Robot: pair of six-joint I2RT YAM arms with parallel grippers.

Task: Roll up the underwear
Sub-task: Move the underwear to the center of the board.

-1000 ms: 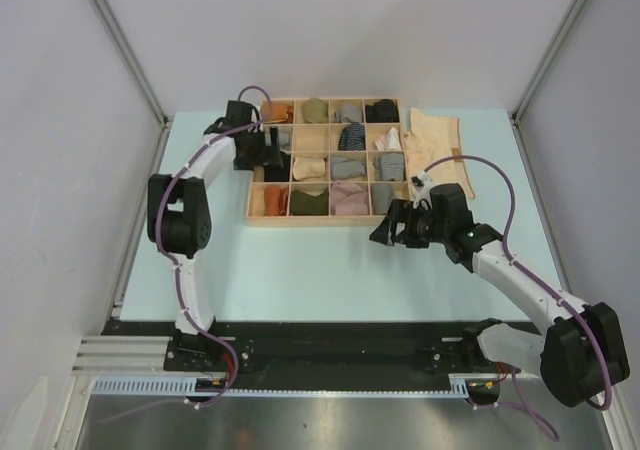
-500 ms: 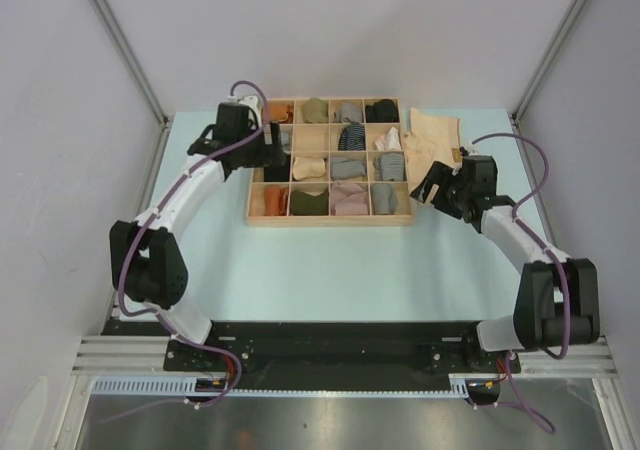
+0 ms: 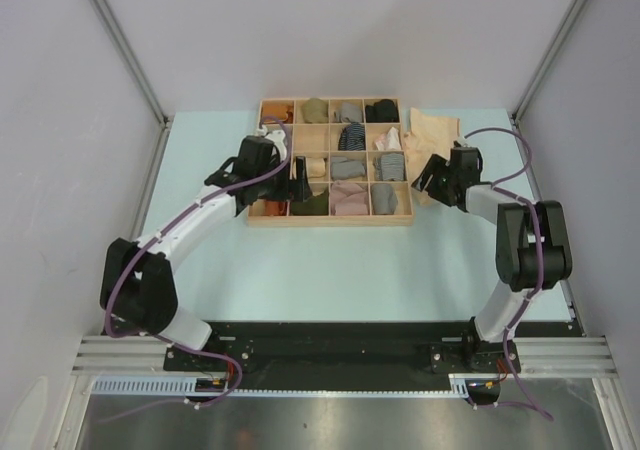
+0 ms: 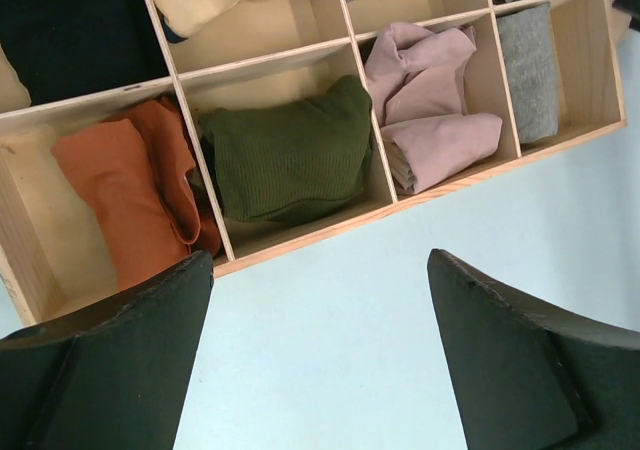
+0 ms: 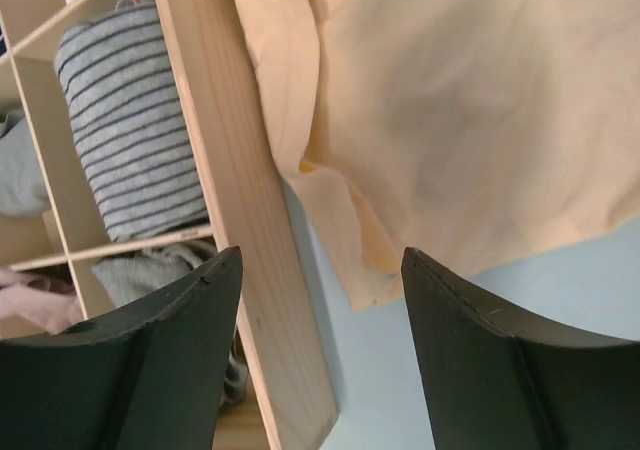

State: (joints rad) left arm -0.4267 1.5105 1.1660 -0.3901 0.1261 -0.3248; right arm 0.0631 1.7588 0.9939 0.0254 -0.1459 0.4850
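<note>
Lowered here, the right hand (image 5: 315, 270) — fingers spread, empty — could jam a finger on the tray (image 5: 235, 170) wall or pinch only a hem: the cream underwear (image 5: 460, 100) lies flat on the desk (image 5: 590, 280) beneath and ahead of it. The left hand (image 4: 320, 265), also spread and empty, hangs just short of the orange underwear (image 4: 125, 195), in the tray ahead of it.

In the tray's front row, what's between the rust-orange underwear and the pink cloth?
A folded olive-green cloth, in its own compartment, walled off from the rust-orange underwear and the pink cloth by wooden dividers. The left wrist view shows it.
</note>
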